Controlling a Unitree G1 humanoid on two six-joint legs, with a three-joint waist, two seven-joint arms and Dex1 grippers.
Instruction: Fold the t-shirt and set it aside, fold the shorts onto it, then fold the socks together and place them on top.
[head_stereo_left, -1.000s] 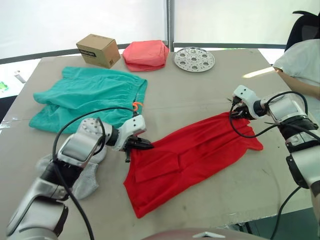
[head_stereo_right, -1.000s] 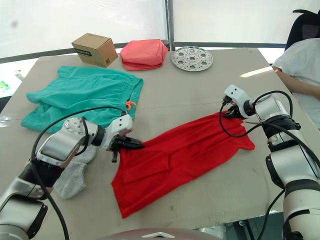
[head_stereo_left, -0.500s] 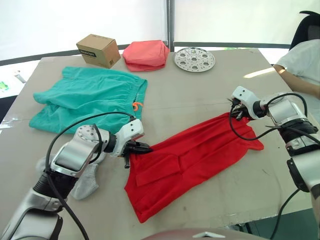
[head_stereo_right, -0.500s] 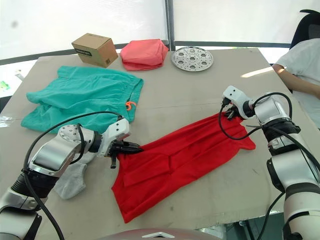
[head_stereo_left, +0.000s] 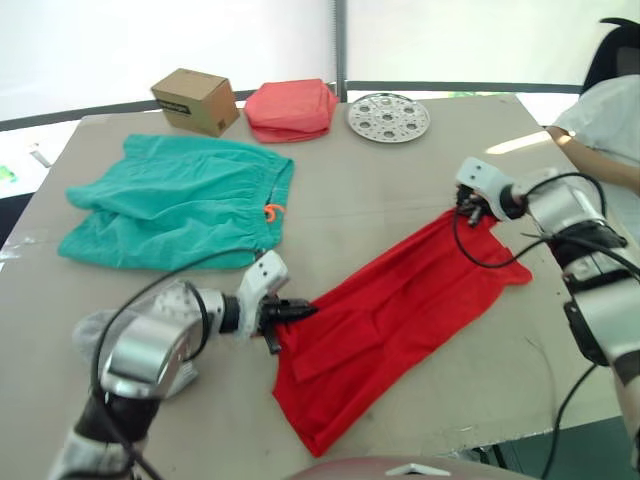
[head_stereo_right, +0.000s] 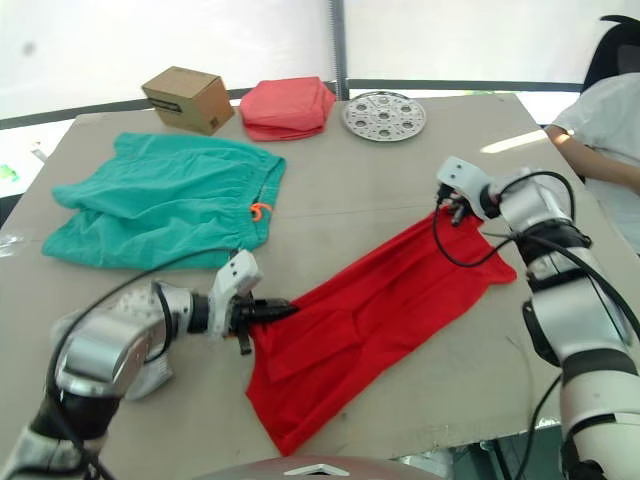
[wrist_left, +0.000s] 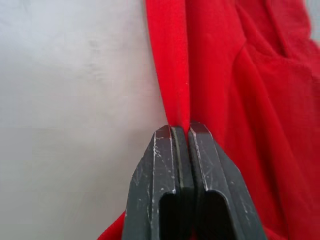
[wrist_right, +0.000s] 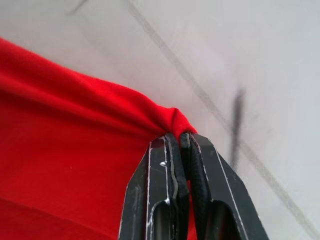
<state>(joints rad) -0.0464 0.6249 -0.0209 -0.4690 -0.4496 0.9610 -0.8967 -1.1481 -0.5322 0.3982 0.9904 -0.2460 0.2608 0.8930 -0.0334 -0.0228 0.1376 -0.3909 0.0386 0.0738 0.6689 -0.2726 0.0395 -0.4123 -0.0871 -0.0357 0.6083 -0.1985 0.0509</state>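
Left wrist view: left claw pinching t-shirt edge.

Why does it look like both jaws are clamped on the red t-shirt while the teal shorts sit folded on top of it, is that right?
Not quite. The shorts lie spread flat, apart from the t-shirt, as the left eye view shows. The left gripper and right gripper are clamped on it.

Silver-grey jointed arms, looping black cables, white wrist housings, black end effector fingers
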